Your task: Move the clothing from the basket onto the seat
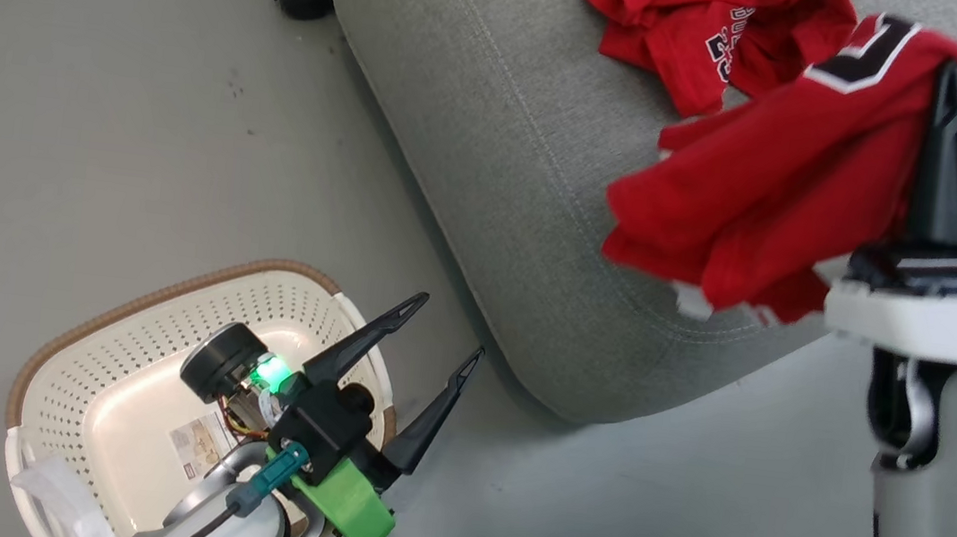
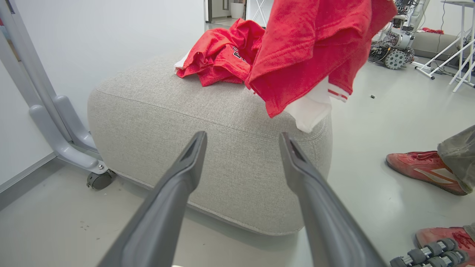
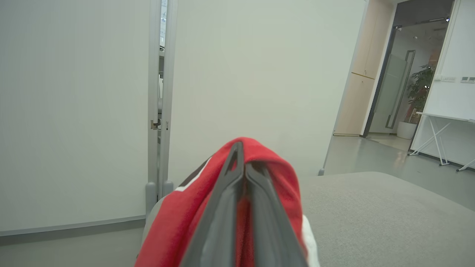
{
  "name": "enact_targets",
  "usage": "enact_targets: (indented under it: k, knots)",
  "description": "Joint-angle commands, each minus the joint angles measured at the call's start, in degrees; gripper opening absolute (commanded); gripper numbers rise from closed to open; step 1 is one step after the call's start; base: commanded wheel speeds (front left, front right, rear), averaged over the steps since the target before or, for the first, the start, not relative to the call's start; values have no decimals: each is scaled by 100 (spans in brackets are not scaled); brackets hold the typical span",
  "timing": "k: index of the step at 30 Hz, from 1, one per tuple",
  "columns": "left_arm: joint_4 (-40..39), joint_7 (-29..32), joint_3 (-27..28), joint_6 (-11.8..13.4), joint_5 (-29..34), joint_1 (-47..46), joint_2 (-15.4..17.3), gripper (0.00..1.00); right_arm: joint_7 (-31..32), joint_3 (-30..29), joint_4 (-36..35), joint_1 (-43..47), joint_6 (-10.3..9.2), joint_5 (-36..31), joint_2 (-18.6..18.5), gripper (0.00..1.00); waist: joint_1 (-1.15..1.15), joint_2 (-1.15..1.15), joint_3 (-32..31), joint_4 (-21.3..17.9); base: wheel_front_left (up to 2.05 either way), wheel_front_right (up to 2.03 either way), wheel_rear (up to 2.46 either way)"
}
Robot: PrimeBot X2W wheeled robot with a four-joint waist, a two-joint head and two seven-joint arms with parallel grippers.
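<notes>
Right pincer (image 1: 950,70) is clamping tight on a red garment (image 1: 767,184) and holding it up over the near edge of the seat (image 1: 493,144). Cloth is draping over the fingers, hiding where they are biting. White trim is hanging at the seat's rim.

A second red garment (image 1: 696,23) is lying farther back on the seat. Its lettering is partly folded under, and the garment is cut off by the frame top.

Left pincer (image 1: 449,326) is gaping wide and gripping nothing. It is hovering over the basket (image 1: 117,353) on the floor beside the seat. The arm is covering part of the basket's inside; a paper label is showing on its bottom.

Left wrist view is adding a person's red shoes (image 2: 419,168) on the floor beside the seat. A caster (image 2: 98,180) is sitting at the seat's far corner. A ribbed grey object (image 2: 430,254) near the seat is proving too cropped to identify.
</notes>
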Motion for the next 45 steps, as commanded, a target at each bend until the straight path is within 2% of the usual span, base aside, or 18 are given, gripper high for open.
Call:
enact_targets:
  k: [1, 7, 14, 18, 22, 25, 34, 40, 41, 42, 43, 45]
  knots:
    - [-28, 35, -3, -41, 37, -128, 81, 100, -17, -135, 132, -351, -7, 2, -65, 0, -1, 0, 493, 393, 0, 0, 0]
    - [-196, 151, -58, -117, 148, -431, 176, 100, -17, -700, 693, -1835, -8, 64, -573, 0, -1, 0, 1094, 861, 0, 0, 0]
    - [-583, 255, -77, -216, 187, -547, 527, 100, -18, -825, 1508, -3512, -8, 52, -1581, 0, -1, 0, 1787, 1196, 0, 0, 0]
    - [-762, 270, 12, -172, 165, -592, 690, 100, -17, -828, 1924, -4007, -8, -145, -2092, 0, -1, 0, 1975, 1288, 0, 0, 0]
    - [-830, 321, 26, -148, 210, -589, 796, 100, -17, -752, 2386, -4164, -9, -349, -2377, 0, -1, 0, 2007, 1293, 0, 0, 0]
    - [-862, 335, 16, -134, 200, -563, 841, 100, -17, -753, 2741, -4014, -9, -432, -2409, 0, -1, 0, 2001, 1260, 0, 0, 0]
    - [-916, 403, -14, -155, 96, -455, 959, 100, -16, -1060, 4271, -3244, -9, -426, -1988, 0, -1, 0, 1904, 1188, 0, 0, 0]
    - [-869, 301, -73, -57, 47, -327, 843, 100, -17, -1325, 4724, -2751, -8, -429, -1783, 0, -1, 0, 1668, 1298, 0, 0, 0]
    - [-843, 269, -96, -50, 29, -292, 819, 100, -17, -1403, 4755, -2668, -9, -480, -1775, 3, -1, 0, 1597, 1318, 0, 0, 0]
    - [-828, 263, -117, -37, 23, -268, 796, 100, -17, -1509, 4762, -2614, -9, -498, -1771, 39, -1, 0, 1542, 1333, 0, 0, 0]
    - [-800, 229, -146, -28, 11, -241, 754, 100, -17, -1675, 4732, -2546, -9, -553, -1752, 100, -1, 0, 1458, 1361, 0, 0, 0]
    - [-735, 164, -211, -39, -11, -207, 637, 100, -17, -1926, 4618, -2353, -9, -709, -1654, 100, -1, 0, 1282, 1426, 0, 0, 0]
